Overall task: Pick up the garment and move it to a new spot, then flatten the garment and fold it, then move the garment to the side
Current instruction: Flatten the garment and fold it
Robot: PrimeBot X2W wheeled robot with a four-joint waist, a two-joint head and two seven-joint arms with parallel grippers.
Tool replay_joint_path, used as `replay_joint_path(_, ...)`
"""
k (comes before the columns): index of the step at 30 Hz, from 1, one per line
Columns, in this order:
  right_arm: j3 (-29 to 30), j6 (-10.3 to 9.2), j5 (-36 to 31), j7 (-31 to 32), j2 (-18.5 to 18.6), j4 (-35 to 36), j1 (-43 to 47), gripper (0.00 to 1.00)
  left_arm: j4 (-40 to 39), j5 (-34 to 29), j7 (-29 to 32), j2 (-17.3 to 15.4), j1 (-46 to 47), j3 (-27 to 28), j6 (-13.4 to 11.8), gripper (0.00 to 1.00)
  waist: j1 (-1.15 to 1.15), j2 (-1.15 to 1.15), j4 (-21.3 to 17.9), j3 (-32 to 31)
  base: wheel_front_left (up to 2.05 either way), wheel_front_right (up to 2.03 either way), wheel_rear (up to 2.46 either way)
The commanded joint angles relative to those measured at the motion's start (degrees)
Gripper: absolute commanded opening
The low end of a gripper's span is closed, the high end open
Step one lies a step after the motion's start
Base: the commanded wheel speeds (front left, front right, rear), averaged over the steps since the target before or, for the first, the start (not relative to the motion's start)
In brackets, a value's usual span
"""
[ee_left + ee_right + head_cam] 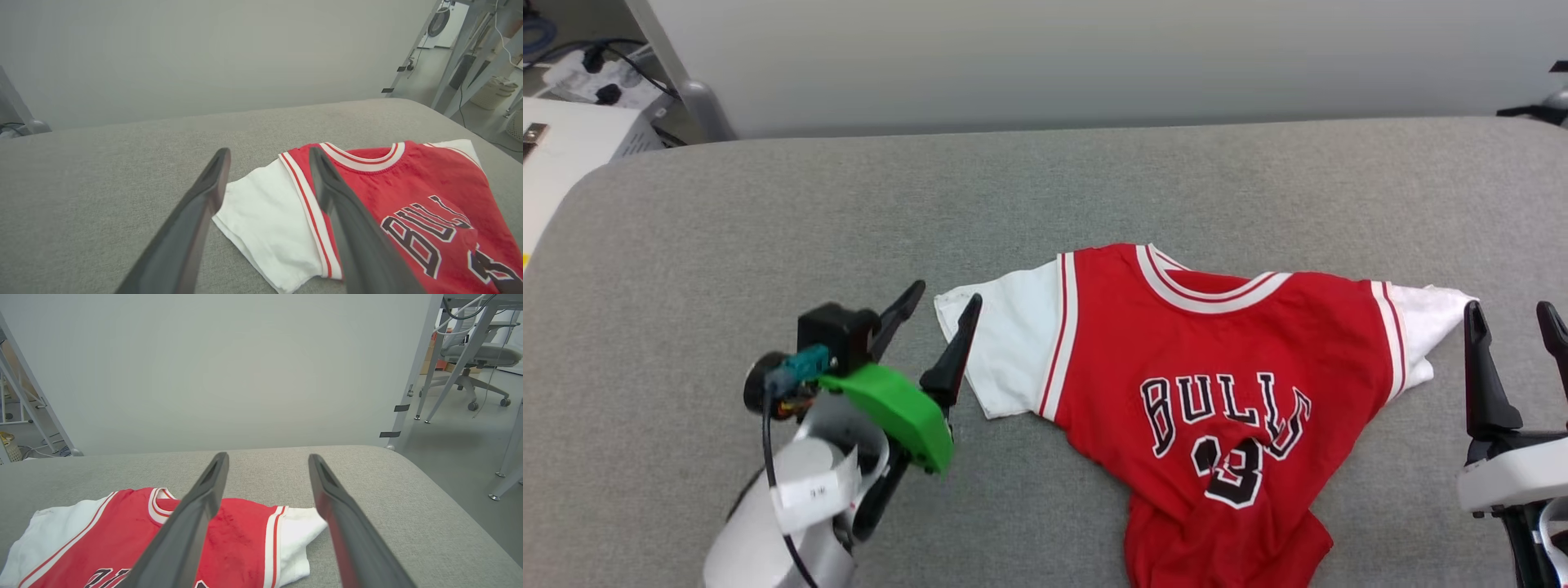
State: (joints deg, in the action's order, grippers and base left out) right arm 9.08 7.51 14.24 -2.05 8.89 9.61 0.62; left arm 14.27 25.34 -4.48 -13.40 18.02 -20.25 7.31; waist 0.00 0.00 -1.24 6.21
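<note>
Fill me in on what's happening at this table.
A two-armed robot is working on a red Bulls shirt that lies chest up on a grey padded table. Nothing is held. The left tool is open at the white sleeve on the robot's left. The right tool is open beside the other sleeve. The shirt's top is spread out, but its hem is bunched, so it is not yet flat or folded.
</note>
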Motion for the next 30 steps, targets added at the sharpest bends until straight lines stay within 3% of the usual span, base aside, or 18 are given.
replay_joint_path(1, -0.12, -0.02, -0.64, -0.29, -0.42, 0.63, -1.32, 1.00, 0.84, 1.21, 2.66, -1.40, 3.19, -0.94, 0.18, 1.00, 0.00, 0.00, -3.32, 3.62, 0.00, 0.00, 0.00)
replay_joint_path(10, -1.19, -0.02, -1.30, -1.05, -1.32, 1.39, -5.20, 1.00, 9.83, 13.67, 30.58, -8.43, 20.08, -6.37, 0.18, 1.00, 0.00, 0.00, -7.63, 9.83, 0.00, 0.00, 0.00)
replay_joint_path(14, -2.05, -0.02, -1.42, -1.83, -2.09, 0.83, -6.13, 1.00, 13.39, 15.95, 39.04, -11.76, 24.09, -7.93, 0.18, 1.00, 0.00, 0.00, -9.18, 11.70, 0.00, 0.00, 0.00)
replay_joint_path(20, -2.99, -0.02, -1.34, -3.26, -2.90, -0.59, -7.05, 1.00, 17.96, 15.37, 41.43, -14.66, 26.76, -9.36, 0.18, 1.00, 0.00, 0.00, -10.80, 13.80, 0.00, 0.00, 0.00)
replay_joint_path(28, -3.52, -0.02, -1.28, -4.27, -3.16, -1.74, -7.96, 1.00, 22.36, 15.60, 42.53, -15.33, 25.38, -12.92, 0.18, 0.97, 0.00, 0.00, -11.89, 14.51, 0.00, 0.00, 0.00)
replay_joint_path(29, -3.49, -0.02, -1.31, -4.28, -3.13, -1.81, -7.99, 1.00, 22.62, 15.87, 42.55, -15.34, 25.08, -13.22, 0.18, 0.09, 0.00, 0.00, -11.89, 14.39, 0.00, 0.00, 0.00)
replay_joint_path(30, -3.42, -0.02, -1.35, -4.24, -3.07, -1.90, -7.99, 1.00, 22.85, 16.31, 42.19, -15.33, 24.74, -13.37, 0.18, 0.00, 0.00, 0.00, -11.84, 14.20, 0.00, 0.00, 0.00)
